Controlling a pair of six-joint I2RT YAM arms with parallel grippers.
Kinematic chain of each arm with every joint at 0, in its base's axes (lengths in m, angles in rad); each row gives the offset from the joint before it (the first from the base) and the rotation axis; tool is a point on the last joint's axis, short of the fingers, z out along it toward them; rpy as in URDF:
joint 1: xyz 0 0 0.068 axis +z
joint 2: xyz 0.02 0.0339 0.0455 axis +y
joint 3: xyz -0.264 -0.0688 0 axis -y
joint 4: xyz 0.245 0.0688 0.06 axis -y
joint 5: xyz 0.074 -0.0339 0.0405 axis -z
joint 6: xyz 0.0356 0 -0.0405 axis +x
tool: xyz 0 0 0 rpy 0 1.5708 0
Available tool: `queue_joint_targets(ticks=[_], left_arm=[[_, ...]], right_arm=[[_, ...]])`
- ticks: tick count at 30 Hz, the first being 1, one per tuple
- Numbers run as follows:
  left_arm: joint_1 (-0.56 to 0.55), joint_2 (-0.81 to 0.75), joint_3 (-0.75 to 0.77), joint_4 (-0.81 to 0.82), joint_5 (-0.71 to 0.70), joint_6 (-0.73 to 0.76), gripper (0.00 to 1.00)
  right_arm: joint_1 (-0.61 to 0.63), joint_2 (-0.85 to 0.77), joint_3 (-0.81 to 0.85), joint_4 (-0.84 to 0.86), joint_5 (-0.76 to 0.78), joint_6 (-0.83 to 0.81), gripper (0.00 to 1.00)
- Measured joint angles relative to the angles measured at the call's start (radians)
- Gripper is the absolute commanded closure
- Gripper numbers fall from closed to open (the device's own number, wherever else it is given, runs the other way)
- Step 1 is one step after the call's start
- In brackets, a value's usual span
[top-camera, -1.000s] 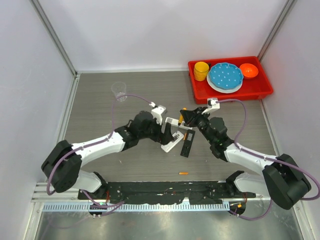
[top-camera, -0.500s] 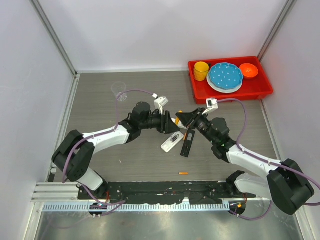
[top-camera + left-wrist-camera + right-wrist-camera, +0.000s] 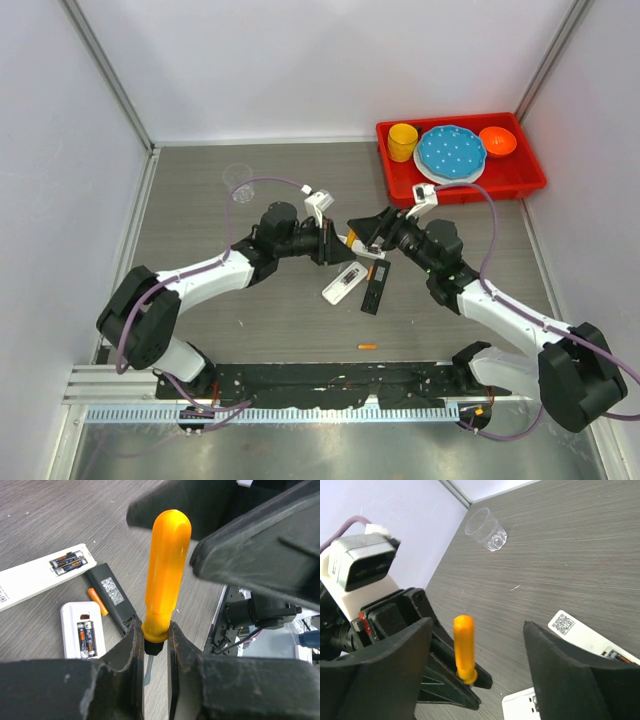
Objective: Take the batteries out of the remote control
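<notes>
The left claw [image 3: 155, 641] is clamped on an orange-handled screwdriver [image 3: 165, 570], its two fingers pinching the dark collar at the base of the handle, with the handle pointing away from the claw. The right claw [image 3: 477, 626] stands open. Its fingers [image 3: 375, 672] sit on either side of the orange handle with a clear gap on each side, and they do not touch it. Both claws meet above the middle of the bench [image 3: 200, 300].

Below them lie three remotes. A small white remote [image 3: 82, 630] has its compartment open and two batteries [image 3: 85, 636] still seated in it. A long white remote [image 3: 30, 580] behind it also has an open compartment holding a pair of dark cells [image 3: 67, 561]. A black remote [image 3: 112, 597] lies to the right of the small white one, and a loose orange battery [image 3: 97, 601] rests against its side. Another orange battery [image 3: 367, 346] lies alone towards the near edge of the bench.

A clear cup [image 3: 238, 182] stands at the far left. At the far right, a red tray [image 3: 460, 188] holds a yellow cup [image 3: 403, 140], a blue plate [image 3: 451, 152] and an orange bowl [image 3: 497, 141].
</notes>
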Motion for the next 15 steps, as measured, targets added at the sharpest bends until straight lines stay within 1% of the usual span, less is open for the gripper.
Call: queue_joint_targets(ticks=[2, 6, 7, 10, 13, 15], left_arm=[[0.005, -0.019, 0.000, -0.030, -0.007, 0.019, 1.00], [0.010, -0.046, 0.000, -0.095, -0.010, 0.060, 1.00], [0.010, -0.050, 0.001, -0.112, -0.010, 0.069, 1.00], [0.010, -0.053, 0.006, -0.163, -0.007, 0.100, 1.00], [0.011, -0.053, 0.018, -0.216, -0.001, 0.129, 1.00], [0.011, -0.053, 0.025, -0.236, 0.006, 0.140, 1.00]], right_arm=[[-0.048, 0.000, 0.011, -0.012, -0.051, 0.000, 0.12], [-0.143, 0.018, 0.013, -0.008, -0.175, 0.022, 0.12], [-0.158, 0.029, 0.013, -0.005, -0.206, 0.028, 0.14], [-0.169, 0.061, 0.013, 0.003, -0.293, 0.043, 0.22], [-0.169, 0.089, 0.013, 0.032, -0.385, 0.056, 0.37], [-0.168, 0.105, 0.013, 0.056, -0.438, 0.067, 0.43]])
